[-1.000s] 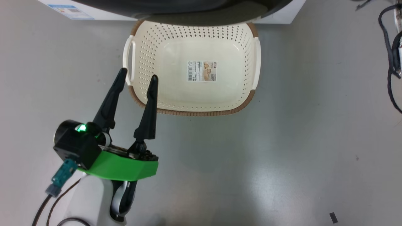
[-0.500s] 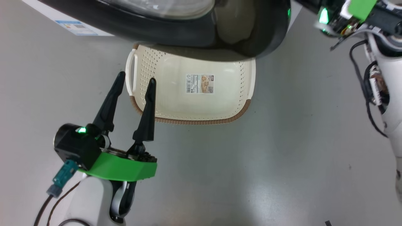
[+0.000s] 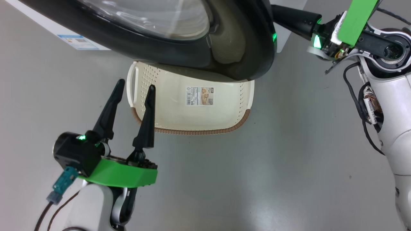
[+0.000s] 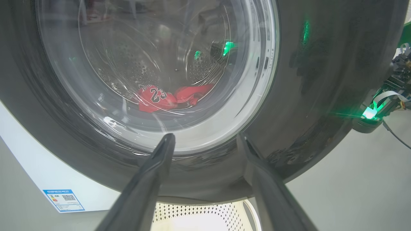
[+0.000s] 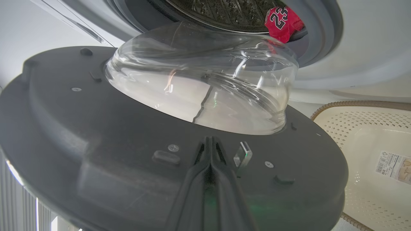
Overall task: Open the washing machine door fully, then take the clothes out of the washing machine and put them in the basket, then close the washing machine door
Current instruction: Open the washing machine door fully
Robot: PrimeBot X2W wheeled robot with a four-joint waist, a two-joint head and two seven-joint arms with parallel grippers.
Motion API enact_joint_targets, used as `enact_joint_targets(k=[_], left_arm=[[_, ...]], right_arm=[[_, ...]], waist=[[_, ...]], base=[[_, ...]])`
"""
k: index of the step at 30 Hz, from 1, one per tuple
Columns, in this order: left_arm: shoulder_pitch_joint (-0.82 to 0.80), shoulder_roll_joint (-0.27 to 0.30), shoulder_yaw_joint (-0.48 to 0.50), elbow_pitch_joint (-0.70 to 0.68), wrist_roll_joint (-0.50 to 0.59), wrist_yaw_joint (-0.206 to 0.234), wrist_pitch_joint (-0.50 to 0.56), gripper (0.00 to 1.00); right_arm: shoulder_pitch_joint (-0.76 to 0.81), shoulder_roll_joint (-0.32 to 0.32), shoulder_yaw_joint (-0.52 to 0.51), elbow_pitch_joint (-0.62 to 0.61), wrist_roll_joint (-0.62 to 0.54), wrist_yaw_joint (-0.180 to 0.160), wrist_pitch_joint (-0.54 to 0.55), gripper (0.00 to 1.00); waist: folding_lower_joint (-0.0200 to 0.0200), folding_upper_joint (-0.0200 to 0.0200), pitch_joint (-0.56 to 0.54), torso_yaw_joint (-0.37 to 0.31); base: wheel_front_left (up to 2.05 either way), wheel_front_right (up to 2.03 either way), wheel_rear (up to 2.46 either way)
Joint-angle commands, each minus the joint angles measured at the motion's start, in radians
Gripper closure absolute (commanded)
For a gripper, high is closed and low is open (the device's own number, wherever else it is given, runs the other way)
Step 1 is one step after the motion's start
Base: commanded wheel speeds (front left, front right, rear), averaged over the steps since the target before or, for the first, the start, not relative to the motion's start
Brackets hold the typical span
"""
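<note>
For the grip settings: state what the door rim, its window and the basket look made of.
Door rim: glossy black, likely plastic; it mirrors green light. Window: clear, glass or plastic; see-through with glints. Basket: matte cream plastic, probably; moulded holes, brown woven-look rim.

Just a plain smooth grey floor (image 3: 257, 166), bit shiny with soft pale glare, one tiny dark speck (image 3: 350, 176). There's a pale striped surface (image 5: 13, 199) too, maybe slats.

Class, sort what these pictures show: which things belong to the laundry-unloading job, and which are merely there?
Job:
washing machine door
washing machine
red jersey
basket

Merely there:
blue label sticker
basket's paper label
grey floor
</note>
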Motion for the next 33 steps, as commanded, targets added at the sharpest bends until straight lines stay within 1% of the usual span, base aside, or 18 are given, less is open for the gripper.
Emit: enact_joint_targets(k=[1, 6, 7, 8, 9, 10, 14, 19, 22, 26, 31, 33], left_arm=[[0.026, 0.02, 0.037, -0.019, 0.009, -0.003, -0.005, 0.0], [0.028, 0.02, 0.039, -0.018, 0.004, -0.003, -0.005, 0.0], [0.028, 0.02, 0.04, -0.018, 0.004, -0.003, -0.005, 0.0], [0.028, 0.02, 0.041, -0.017, 0.004, -0.003, -0.005, 0.0], [0.028, 0.02, 0.043, -0.016, 0.003, -0.003, -0.005, 0.0], [0.028, 0.02, 0.046, -0.015, 0.003, -0.003, -0.005, 0.0], [0.024, 0.02, 0.051, -0.006, -0.001, -0.001, -0.005, 0.0], [0.018, 0.02, 0.054, 0.003, -0.016, 0.007, -0.005, 0.0], [0.016, 0.02, 0.057, 0.008, -0.013, 0.01, -0.005, 0.0], [0.019, 0.02, 0.066, 0.013, -0.01, 0.016, -0.005, 0.0], [0.027, 0.02, 0.082, 0.018, -0.006, 0.016, -0.005, 0.0], [0.029, 0.02, 0.085, 0.019, -0.007, 0.014, -0.005, 0.0]], right_arm=[[0.025, 0.024, 0.004, -0.028, -0.011, 0.008, 0.001, 1.0], [0.03, 0.031, -0.005, -0.023, -0.021, 0.008, -0.022, 1.0], [0.03, 0.033, -0.01, -0.021, -0.027, 0.008, -0.036, 0.88], [0.029, 0.035, -0.014, -0.019, -0.034, 0.008, -0.053, 0.52], [0.029, 0.038, -0.015, -0.019, -0.04, 0.008, -0.063, 0.39], [0.031, 0.038, -0.015, -0.019, -0.049, 0.008, -0.076, 0.0], [0.045, 0.024, -0.015, -0.048, -0.103, 0.008, -0.158, 0.0], [0.1, -0.03, 0.027, -0.132, -0.217, 0.008, -0.329, 0.0], [0.139, -0.082, 0.098, -0.172, -0.303, 0.008, -0.457, 0.0], [0.181, -0.149, 0.208, -0.18, -0.399, 0.008, -0.661, 0.0], [0.213, -0.21, 0.358, -0.135, -0.508, 0.008, -0.925, 0.0], [0.224, -0.226, 0.402, -0.101, -0.543, 0.008, -1.024, 0.0]], waist=[[0.0, 0.0, -0.006, -0.005], [0.0, 0.0, -0.007, -0.011], [0.0, 0.0, -0.007, -0.013], [0.0, 0.0, -0.006, -0.016], [0.0, 0.0, -0.005, -0.018], [0.0, 0.0, -0.005, -0.022], [0.0, 0.0, -0.007, -0.031], [0.0, 0.0, -0.012, -0.041], [0.0, 0.0, -0.016, -0.05], [0.0, 0.0, -0.026, -0.068], [0.0, 0.0, -0.039, -0.092], [0.0, 0.0, -0.045, -0.099]], base=[[0.0, 0.0, 0.0], [0.0, 0.0, 0.0], [0.0, 0.0, 0.0], [0.0, 0.0, 0.0], [0.0, 0.0, 0.0], [0.0, 0.0, 0.0], [0.0, 0.0, 0.0], [0.0, 0.0, 0.0], [0.0, 0.0, 0.0], [0.0, 0.0, 0.0], [0.0, 0.0, 0.0], [0.0, 0.0, 0.0]])
